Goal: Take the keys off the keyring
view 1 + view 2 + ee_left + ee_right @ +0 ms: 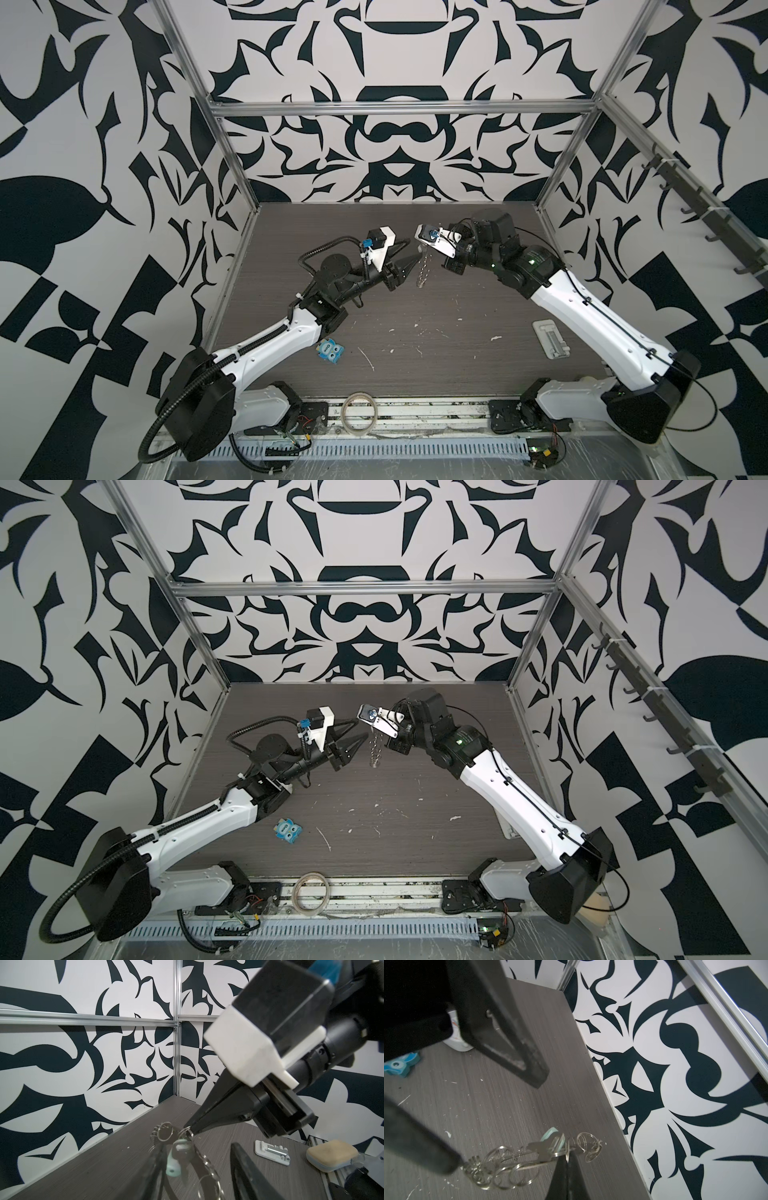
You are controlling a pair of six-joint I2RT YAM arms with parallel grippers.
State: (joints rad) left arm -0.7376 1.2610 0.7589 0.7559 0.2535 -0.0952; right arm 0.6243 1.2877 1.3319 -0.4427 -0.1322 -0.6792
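Nearest is the left gripper [360,729], jaws half parted and holding nothing. In the left wrist view its fingers [153,1169] straddle the keys [182,1153] and mint tag [173,1160]. The key's long axis hangs down alongside the keyring [423,268], which dangles edge-on. Just beyond, the right gripper [568,1159] is clenched on a split ring [186,1132] at the keyring's top. The left arm is nearer the key, so it likely closes on it next.
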